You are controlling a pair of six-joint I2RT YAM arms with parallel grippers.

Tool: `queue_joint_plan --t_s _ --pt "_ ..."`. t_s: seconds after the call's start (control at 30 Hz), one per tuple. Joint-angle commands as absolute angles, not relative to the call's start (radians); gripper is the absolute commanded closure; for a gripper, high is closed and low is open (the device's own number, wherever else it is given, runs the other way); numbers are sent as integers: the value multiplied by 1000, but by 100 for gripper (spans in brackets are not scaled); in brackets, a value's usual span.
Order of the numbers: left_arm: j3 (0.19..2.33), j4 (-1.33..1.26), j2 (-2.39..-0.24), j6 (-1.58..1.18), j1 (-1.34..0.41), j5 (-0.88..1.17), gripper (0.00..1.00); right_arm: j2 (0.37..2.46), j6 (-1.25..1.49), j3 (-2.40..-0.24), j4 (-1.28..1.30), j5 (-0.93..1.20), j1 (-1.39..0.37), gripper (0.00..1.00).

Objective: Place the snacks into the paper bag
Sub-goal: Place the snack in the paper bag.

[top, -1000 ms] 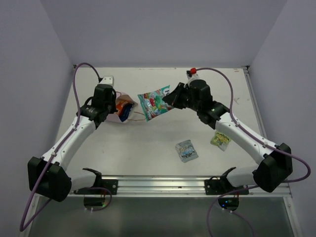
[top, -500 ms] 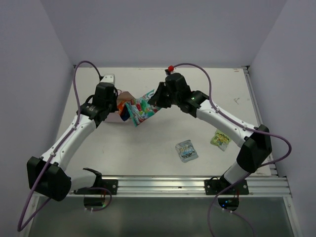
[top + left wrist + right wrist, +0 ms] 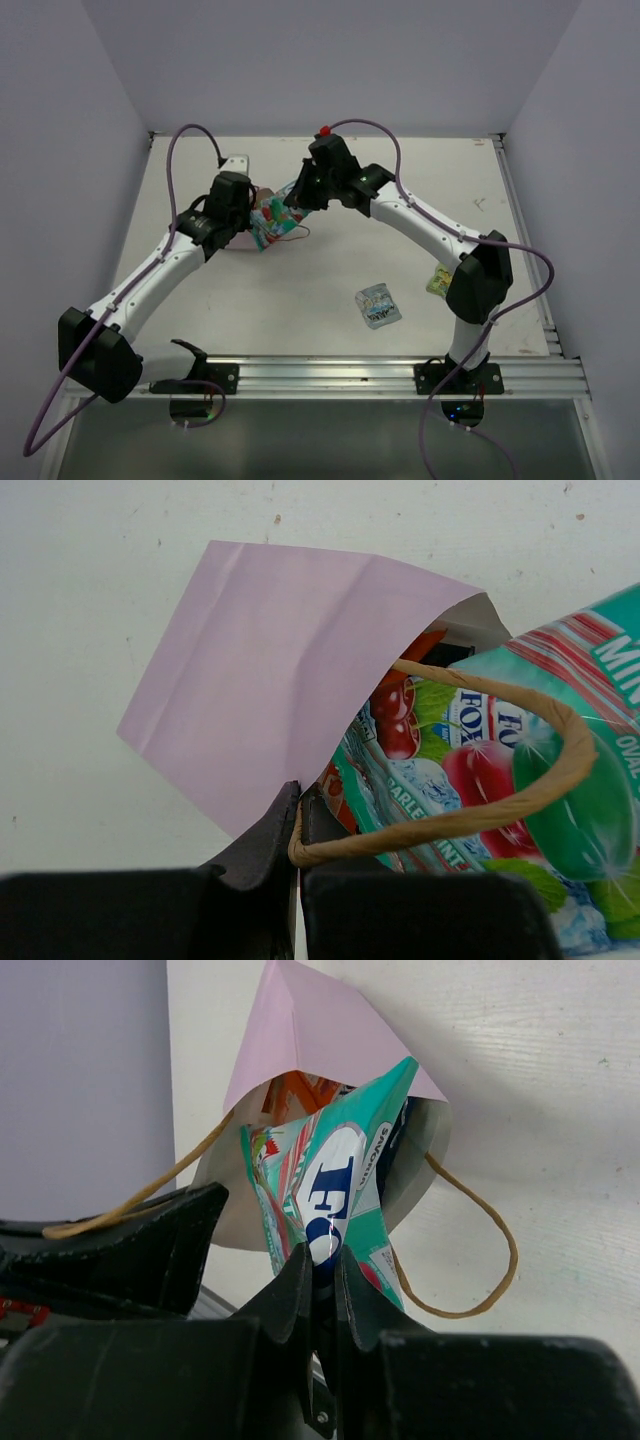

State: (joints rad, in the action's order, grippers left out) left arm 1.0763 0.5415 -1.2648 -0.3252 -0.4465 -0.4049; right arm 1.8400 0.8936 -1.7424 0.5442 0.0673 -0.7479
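The pale pink paper bag lies on its side at the table's back left, mouth open toward the right; it also shows in the top view and the right wrist view. My left gripper is shut on the bag's rim where its tan string handle joins. My right gripper is shut on the teal-green packet and holds it partly inside the bag's mouth. An orange packet sits inside the bag. A silver-grey packet and a yellow-green packet lie on the table.
The white table ends in a metal rail at the near edge. Purple walls stand close on the left, back and right. The bag's second handle loop lies on the table beside the mouth.
My right gripper has moved left with the teal-green packet, from mid-table to the bag's mouth, and the packet now enters the bag. The left gripper shifted slightly right, still holding the bag.
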Motion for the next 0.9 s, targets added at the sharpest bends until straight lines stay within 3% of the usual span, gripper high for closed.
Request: queue_joint_plan --t_s 0.0,0.3,0.87 --pt "1085 492 -1264 -359 -465 -439 100 1867 946 -1818 555 37 -752 100" --pt "1055 514 -1256 -354 -472 -445 100 1852 991 -1773 531 -93 -749 100" --pt "1034 537 -1258 -307 -472 -387 100 1737 1167 -1522 178 -183 -749 100"
